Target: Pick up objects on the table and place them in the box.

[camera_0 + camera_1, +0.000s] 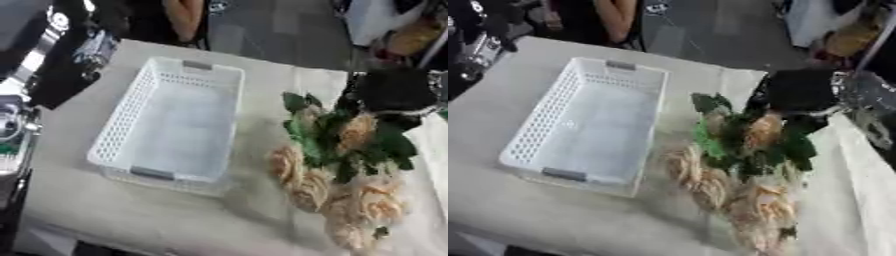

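While held, bouquet [337, 165] beside basket [122, 125].

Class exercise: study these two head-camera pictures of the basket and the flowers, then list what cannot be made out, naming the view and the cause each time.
1. Right hand: a black blur above the bunch of peach artificial flowers with green leaves; its fingers cannot be told in either view.
2. Flower stems: hidden under leaves and that hand.
3. Left hand: not identifiable in either view.
4. White perforated plastic basket: nothing shows inside, though the floor is hazy.
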